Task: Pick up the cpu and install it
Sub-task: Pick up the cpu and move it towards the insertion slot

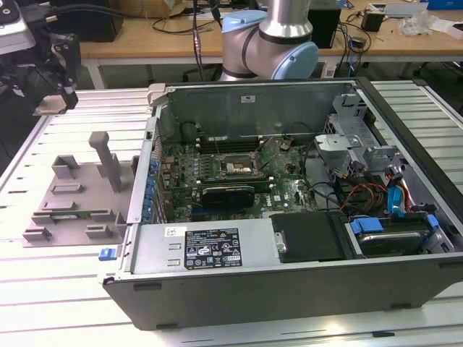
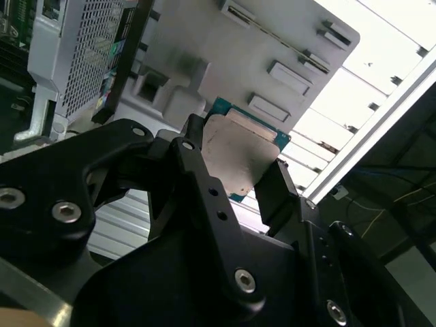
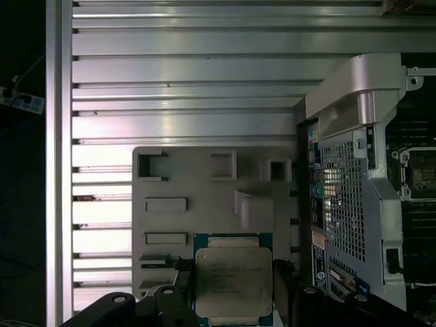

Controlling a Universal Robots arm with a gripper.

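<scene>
The cpu [image 3: 233, 283] is a small square chip with a pale silver top and a teal-green edge. It sits between the two black fingers of my gripper [image 3: 231, 289], which is shut on it by two opposite sides. In the second wrist view the cpu [image 2: 240, 151] hangs in the gripper [image 2: 237, 162] above the grey fixture plate [image 2: 225, 54]. In the exterior view the gripper [image 1: 61, 92] is at the far left, raised over the table with the pale cpu [image 1: 52, 105] at its tip. The open socket [image 1: 235, 168] lies on the motherboard inside the case.
The open computer case [image 1: 289, 267] stands to the exterior view's right of the grey fixture plate [image 1: 72, 202], whose blocks and posts stick up. The case's side wall [image 3: 347, 197] lies well away from the gripper. A graphics card [image 1: 228, 194] and cables [image 1: 362, 195] crowd the inside.
</scene>
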